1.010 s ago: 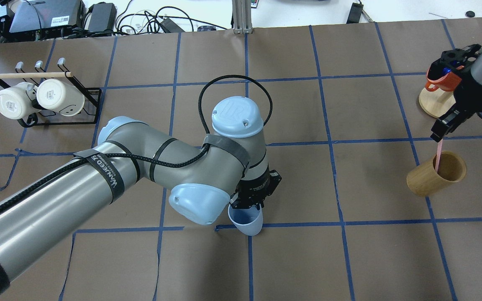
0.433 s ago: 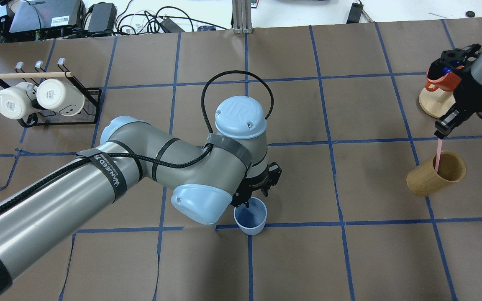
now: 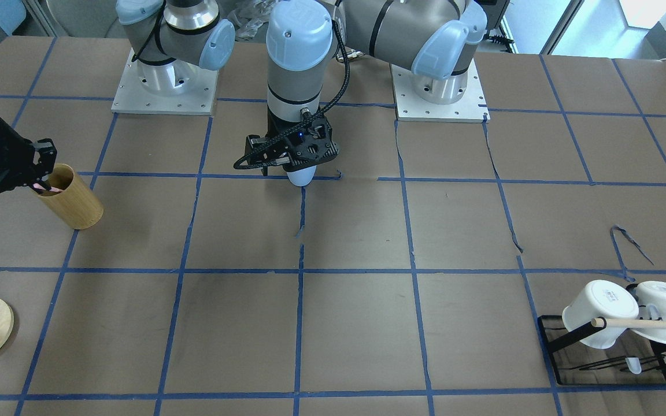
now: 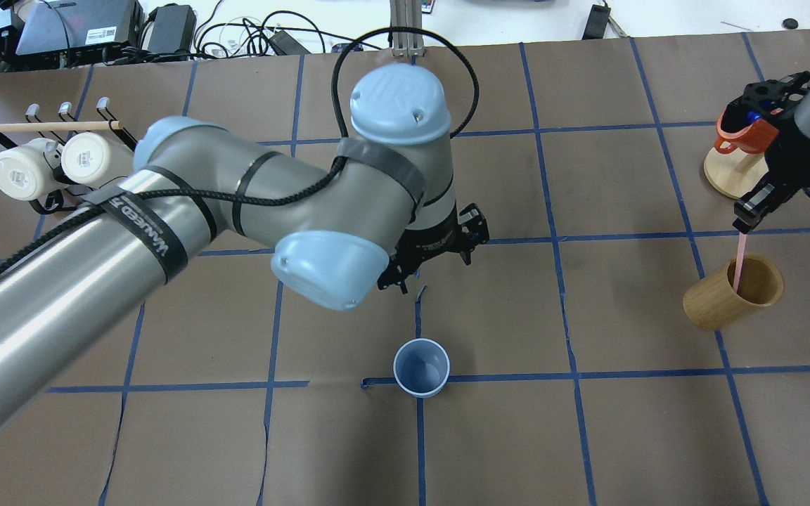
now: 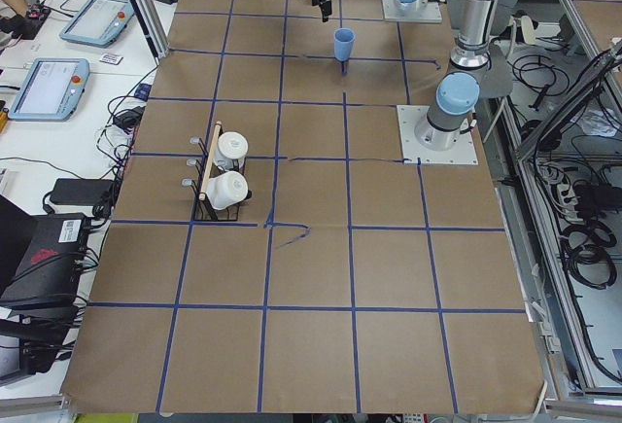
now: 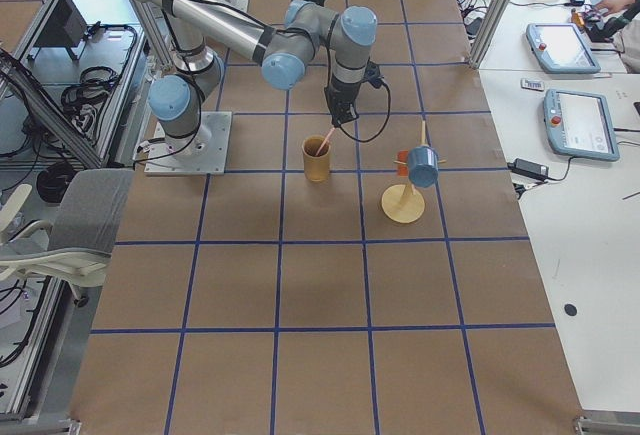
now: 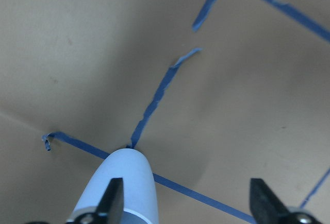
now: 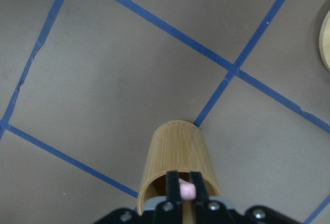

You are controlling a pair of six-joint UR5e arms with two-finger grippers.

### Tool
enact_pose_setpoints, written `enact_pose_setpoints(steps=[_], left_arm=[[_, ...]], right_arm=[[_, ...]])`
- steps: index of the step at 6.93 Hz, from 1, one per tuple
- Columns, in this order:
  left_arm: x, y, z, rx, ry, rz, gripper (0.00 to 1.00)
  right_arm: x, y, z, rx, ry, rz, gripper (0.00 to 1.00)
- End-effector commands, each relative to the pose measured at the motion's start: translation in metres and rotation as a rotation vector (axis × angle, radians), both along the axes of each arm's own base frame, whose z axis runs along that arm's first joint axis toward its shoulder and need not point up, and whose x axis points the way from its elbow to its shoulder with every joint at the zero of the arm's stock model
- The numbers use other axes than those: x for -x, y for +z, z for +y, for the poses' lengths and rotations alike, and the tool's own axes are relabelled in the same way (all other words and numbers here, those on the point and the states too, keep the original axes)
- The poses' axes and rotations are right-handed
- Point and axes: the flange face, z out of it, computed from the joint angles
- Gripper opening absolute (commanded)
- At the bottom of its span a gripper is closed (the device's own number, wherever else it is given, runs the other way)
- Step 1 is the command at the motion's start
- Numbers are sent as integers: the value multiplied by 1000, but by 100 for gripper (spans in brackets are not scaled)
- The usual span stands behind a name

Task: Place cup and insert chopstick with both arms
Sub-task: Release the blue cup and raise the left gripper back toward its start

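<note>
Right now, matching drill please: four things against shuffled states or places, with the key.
1 blue cup
2 pink chopstick
3 left gripper
4 white mugs

A open, holding nothing
B on the black rack
C upright on the table, ungripped
D lower end in the bamboo holder, pinched by the right gripper

Pairs: 1-C, 2-D, 3-A, 4-B

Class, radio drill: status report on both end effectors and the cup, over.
Left end effector open, above cup, not touching. Cup upright, standing free. Right end effector shut on chopstick, tip in bamboo holder. Nothing blocking.
</note>
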Motion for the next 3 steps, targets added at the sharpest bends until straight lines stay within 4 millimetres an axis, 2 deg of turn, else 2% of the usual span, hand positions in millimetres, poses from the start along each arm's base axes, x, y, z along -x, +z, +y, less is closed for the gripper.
enact_pose_setpoints(steps=[1,2,3], left_arm=[[-88,94,-54,-26,-136,13,100],[-120,127,-53,-15,-256,17,100],[-149,145,-52,28,-283,27,100]], right_arm=[[1,24,-1,-31,-3,-6,1],[3,52,-5,-39,-1,-1,1],[7,75,-9,-16,0,23,1]])
